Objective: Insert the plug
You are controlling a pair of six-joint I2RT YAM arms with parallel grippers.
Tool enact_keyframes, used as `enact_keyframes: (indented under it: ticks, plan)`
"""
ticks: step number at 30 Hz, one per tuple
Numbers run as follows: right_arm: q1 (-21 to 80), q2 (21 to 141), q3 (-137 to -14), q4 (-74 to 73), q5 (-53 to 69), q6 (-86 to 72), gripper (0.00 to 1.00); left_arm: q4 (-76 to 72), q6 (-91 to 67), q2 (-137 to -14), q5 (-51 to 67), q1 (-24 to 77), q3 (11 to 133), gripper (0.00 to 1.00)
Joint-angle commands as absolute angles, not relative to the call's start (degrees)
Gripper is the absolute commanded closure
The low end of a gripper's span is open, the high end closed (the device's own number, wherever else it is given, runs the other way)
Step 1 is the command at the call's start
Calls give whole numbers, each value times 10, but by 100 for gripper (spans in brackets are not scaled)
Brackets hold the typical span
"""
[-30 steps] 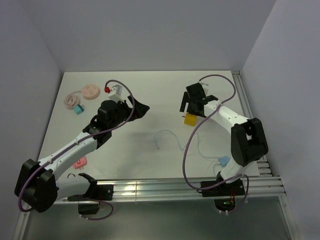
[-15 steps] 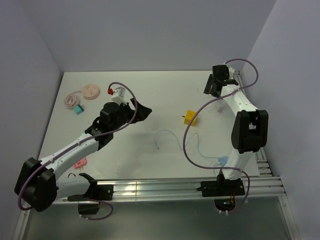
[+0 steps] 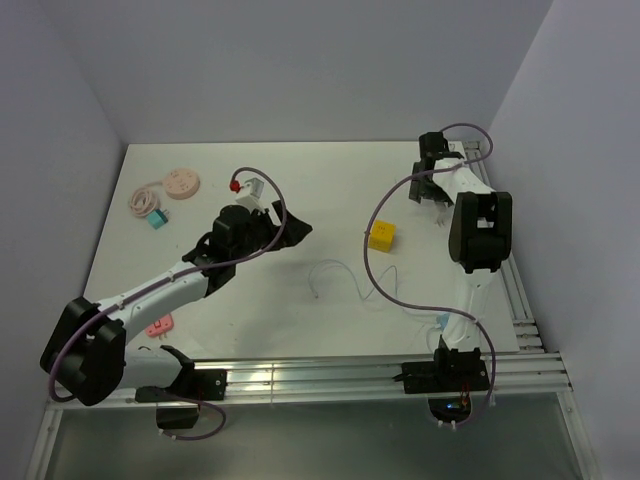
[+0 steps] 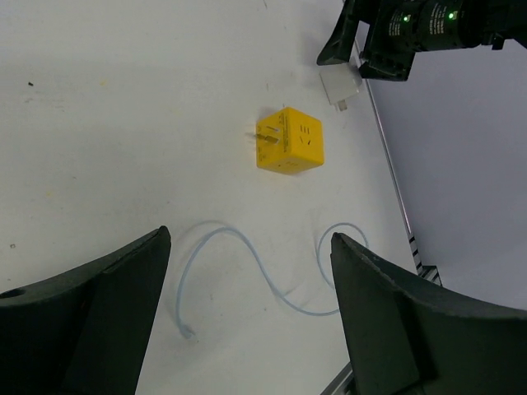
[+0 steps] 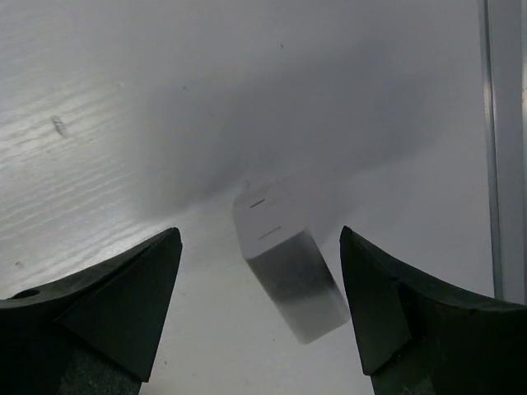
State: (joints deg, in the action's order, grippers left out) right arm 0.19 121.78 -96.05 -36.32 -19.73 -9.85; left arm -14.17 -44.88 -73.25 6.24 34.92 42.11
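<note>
From above, the left fingers hang spread over the middle of the counter, and the yellow cube lies on the surface well off to their right. The right fingers point down near the counter's far right edge, beyond the cube. A thin pale blue cable curls on the surface on the near side of the cube. A round pink disc and a small teal piece lie far to the left of the left fingers. From the left wrist, the left fingers stand wide apart and hold nothing. Ahead of them lies the yellow cube with its metal prongs turned left, and past it the white plug rests just beneath the other arm's tool. From the right wrist, the right fingers are released. The white plug lies flat on the counter between the two tips, with clear space on either side, slightly nearer the right one.
</note>
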Motion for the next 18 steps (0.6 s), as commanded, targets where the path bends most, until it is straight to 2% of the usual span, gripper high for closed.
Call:
enact_keyframes:
  ticks: [1, 4, 5, 6, 7, 9, 10, 14, 18]
  plan:
    - [-14, 1229, -989, -383, -186, -79, 17, -171, -454, -744, 81, 355, 435, 16]
    - [-18, 1223, -977, -377, -168, -90, 36, -165, -453, -745, 82, 360, 438, 17]
    - [-18, 1218, -971, -373, -168, -96, 54, -163, -450, -744, 82, 361, 439, 17]
    - [-18, 1211, -963, -361, -170, -101, 62, -159, -449, -743, 79, 362, 439, 17]
    - [-18, 1195, -949, -355, -175, -105, 82, -157, -447, -740, 78, 366, 441, 17]
    - [-18, 1176, -936, -343, -171, -115, 91, -150, -444, -737, 79, 369, 444, 17]
    - [-18, 1158, -926, -339, -165, -119, 100, -149, -441, -733, 83, 373, 445, 18]
    - [-15, 1081, -873, -311, -125, -176, 100, -164, -435, -725, 119, 377, 447, 21]
    - [20, 921, -745, -250, -78, -236, 100, -195, -424, -725, 190, 378, 453, 25]
